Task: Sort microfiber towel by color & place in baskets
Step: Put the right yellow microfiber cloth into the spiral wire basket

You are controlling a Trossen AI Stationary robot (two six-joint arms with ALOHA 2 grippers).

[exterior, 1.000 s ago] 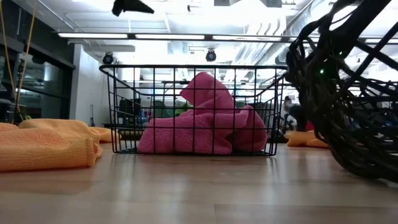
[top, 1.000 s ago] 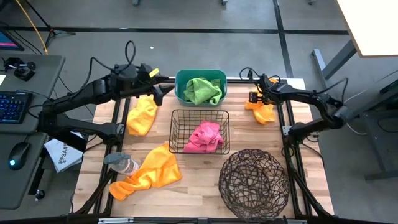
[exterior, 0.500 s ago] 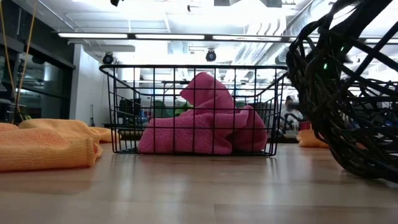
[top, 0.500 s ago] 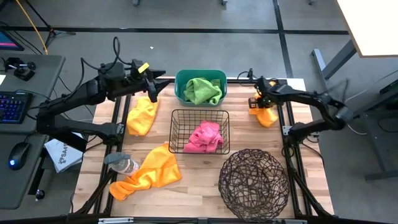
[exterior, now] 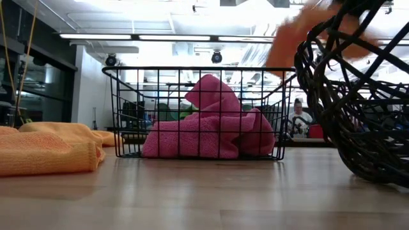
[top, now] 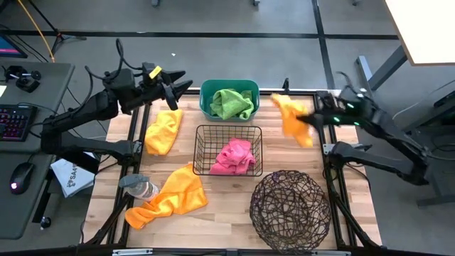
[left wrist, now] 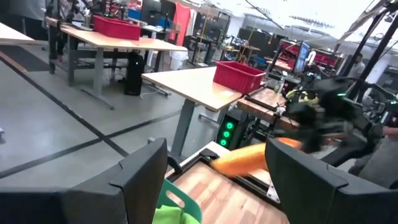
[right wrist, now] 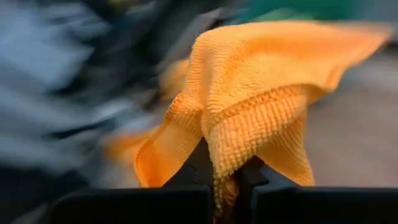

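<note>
Meanwhile teal tub [top: 229, 88] holds green towel [top: 232, 103], wire-grid basket [top: 228, 132] pink towel [top: 234, 156]; right gripper [top: 310, 121] pinches orange towel [top: 291, 119].

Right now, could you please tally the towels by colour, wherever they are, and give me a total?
Orange towels: 3 — one on the table's left, one at the front left, one lifted in the right gripper, pinched at.
Pink towel: 1, in the black wire basket.
Green towel: 1, in the teal tub.
Total: 5.

overhead view, table-level view, both sharing black wire basket [top: 228, 150]
</note>
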